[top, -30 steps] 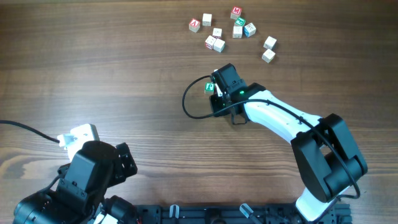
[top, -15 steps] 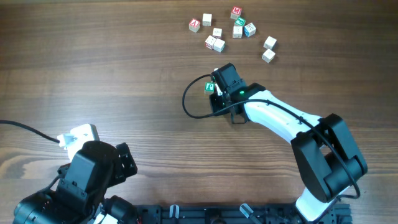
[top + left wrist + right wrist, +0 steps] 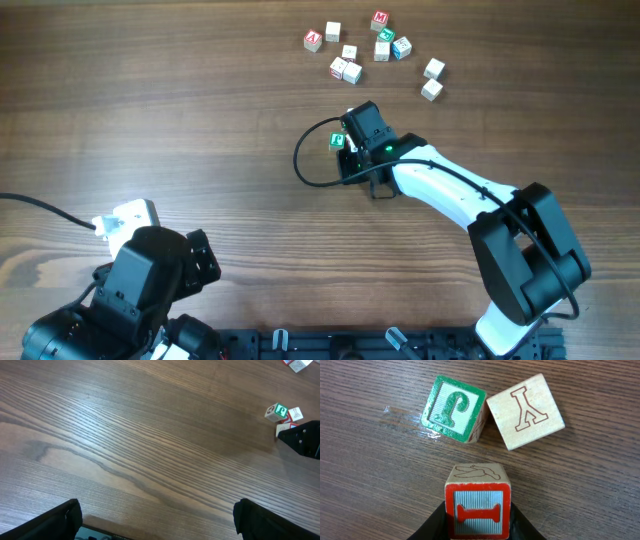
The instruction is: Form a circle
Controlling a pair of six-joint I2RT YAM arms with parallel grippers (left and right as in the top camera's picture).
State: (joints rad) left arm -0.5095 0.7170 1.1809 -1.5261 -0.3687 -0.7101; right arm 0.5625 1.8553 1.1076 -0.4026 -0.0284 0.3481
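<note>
The right gripper (image 3: 477,529) is clamped on the red cube (image 3: 477,505). Just past it, the green cube (image 3: 453,408) and the plain cube (image 3: 525,404) touch. This clump (image 3: 338,139) sits mid-table, well apart from the far loose cubes (image 3: 370,55). The left gripper (image 3: 160,522) is wide apart and holds nothing.

Black right gripper (image 3: 347,133); white arm (image 3: 450,195); looping cable (image 3: 298,162)

Brown wood-grain table (image 3: 150,120), evenly lit

cubes (image 3: 525,411) pale bare wood (painted faces ridged); table (image 3: 125,435) grained wood, slight sheen
</note>
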